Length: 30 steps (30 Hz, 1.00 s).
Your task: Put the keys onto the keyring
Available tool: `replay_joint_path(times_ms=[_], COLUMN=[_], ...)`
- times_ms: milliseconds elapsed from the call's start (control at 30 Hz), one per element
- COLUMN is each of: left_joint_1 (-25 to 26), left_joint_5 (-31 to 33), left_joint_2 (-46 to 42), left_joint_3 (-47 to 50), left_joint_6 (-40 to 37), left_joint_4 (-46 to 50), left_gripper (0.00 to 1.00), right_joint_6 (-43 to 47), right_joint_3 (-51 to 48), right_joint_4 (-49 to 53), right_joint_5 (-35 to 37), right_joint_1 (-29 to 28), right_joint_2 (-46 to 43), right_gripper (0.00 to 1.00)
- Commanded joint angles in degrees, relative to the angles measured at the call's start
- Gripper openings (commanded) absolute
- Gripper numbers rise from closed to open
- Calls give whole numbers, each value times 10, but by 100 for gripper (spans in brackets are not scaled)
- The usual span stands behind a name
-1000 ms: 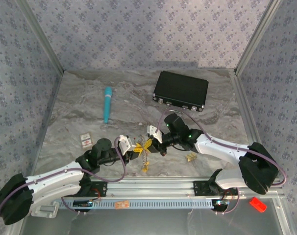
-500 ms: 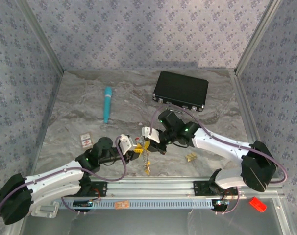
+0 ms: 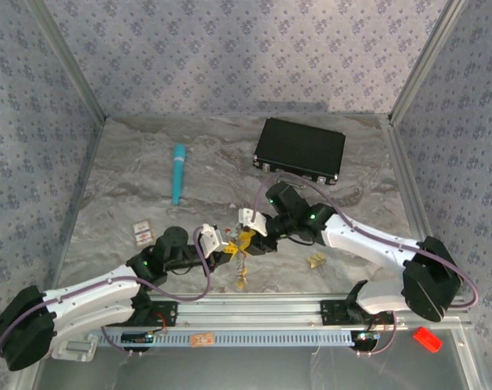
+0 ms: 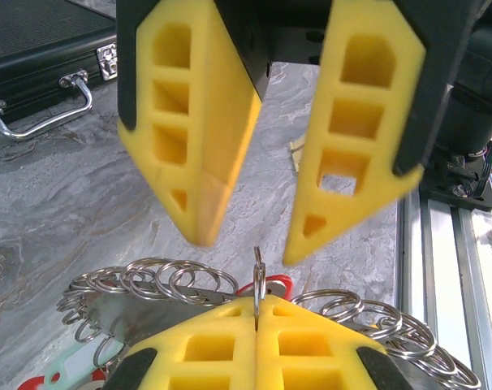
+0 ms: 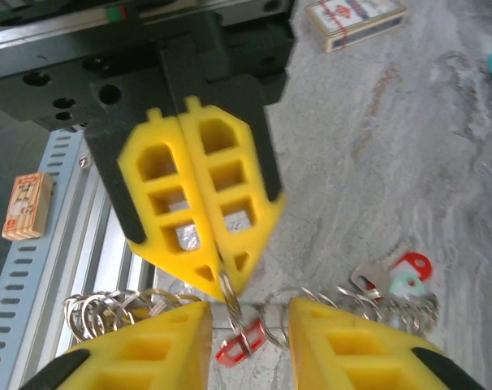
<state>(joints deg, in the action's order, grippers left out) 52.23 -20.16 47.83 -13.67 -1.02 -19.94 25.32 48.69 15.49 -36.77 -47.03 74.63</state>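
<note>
My left gripper (image 3: 228, 244) (image 4: 256, 305) is shut on a small split ring (image 4: 257, 272) that stands on edge between its yellow pads. A key with a red tag (image 5: 238, 345) hangs from that ring. The keyring (image 4: 116, 309) is a silvery band strung with rows of small rings, lying just behind the left pads. Another key with a red and whitish tag (image 5: 392, 276) hangs off it. My right gripper (image 3: 250, 236) (image 5: 248, 325) faces the left one, open, with one pad on either side of the gripped ring and touching nothing. The bunch (image 3: 242, 270) dangles below both grippers.
A black case (image 3: 299, 150) lies at the back right and a teal tube (image 3: 179, 173) at the back left. A small card box (image 3: 142, 233) sits behind the left arm. A loose yellow-tagged key (image 3: 315, 260) lies under the right forearm. The aluminium rail (image 3: 254, 313) runs along the near edge.
The right gripper has opened and let go of the ring. The left gripper has closed tight on it. Both wrists shifted slightly; the bunch still hangs between them.
</note>
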Motion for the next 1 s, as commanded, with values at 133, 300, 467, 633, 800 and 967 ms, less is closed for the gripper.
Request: replay_joint_path(times_ms=[133,300,467,633,800,967], left_joint_1=[0,0,1,1,1,1], left_joint_5=[-13,-15,-15,-19,-27,-27], left_joint_2=[-2,-4,-4,-4,-4,-5], left_joint_3=[1,1,2,2,0,3], left_joint_6=[-7,-10,-10,-11,-12,-12], left_joint_4=[-51,-52,-50,-57,-63,-61], left_gripper=[0,0,0,0,0,0], right_joint_6=[-59,-52,-44,-47,-43,-52], right_joint_3=[-45,-41,-34,-34,-21,-33], right_joint_4=[-57,-47,-30,-29,-19,-44], right_joint_5=[-24,-24,-28,-28,-18,-20], right_joint_1=[9,9,11,11,-3,2], right_joint_2=[-12,-5,-1,10,34,15], right_gripper=[34,30,10,0,0,18])
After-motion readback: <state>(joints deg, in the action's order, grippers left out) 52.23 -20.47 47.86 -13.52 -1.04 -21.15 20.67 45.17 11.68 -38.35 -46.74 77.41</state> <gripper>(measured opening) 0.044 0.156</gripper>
